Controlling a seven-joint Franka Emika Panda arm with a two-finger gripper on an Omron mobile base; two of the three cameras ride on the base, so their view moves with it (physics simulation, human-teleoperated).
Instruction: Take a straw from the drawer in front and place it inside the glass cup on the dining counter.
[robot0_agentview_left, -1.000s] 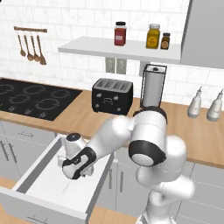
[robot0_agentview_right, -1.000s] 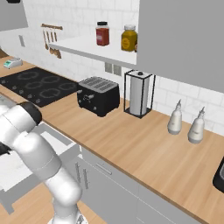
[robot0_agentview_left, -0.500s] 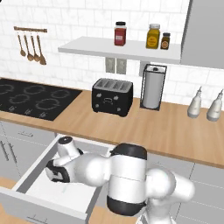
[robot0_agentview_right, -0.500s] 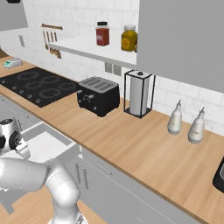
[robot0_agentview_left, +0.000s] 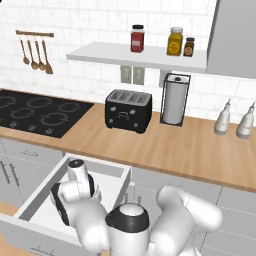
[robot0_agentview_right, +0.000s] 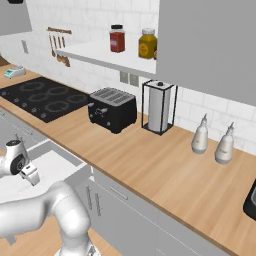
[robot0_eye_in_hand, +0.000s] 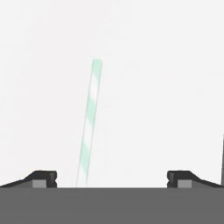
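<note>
straw (robot0_eye_in_hand: 89, 122): green-and-white striped, lying flat on the white floor of the open drawer (robot0_agentview_left: 45, 200).
gripper (robot0_eye_in_hand: 112, 178): released, jaws spread wide, holding nothing.
relation: straw sits between the fingertips, nearer the left one.

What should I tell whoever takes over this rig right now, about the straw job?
End effector: open, holding nothing, down inside the wide light-grey drawer, which is pulled open.
Pale green-and-white striped straw: lying on the drawer's white floor, nearer one fingertip than the other, not centred between them.
Done: drawer opened, hand lowered over the straw.
Left: centre on it, grip, lift, carry to the glass cup, drop it in.
</note>
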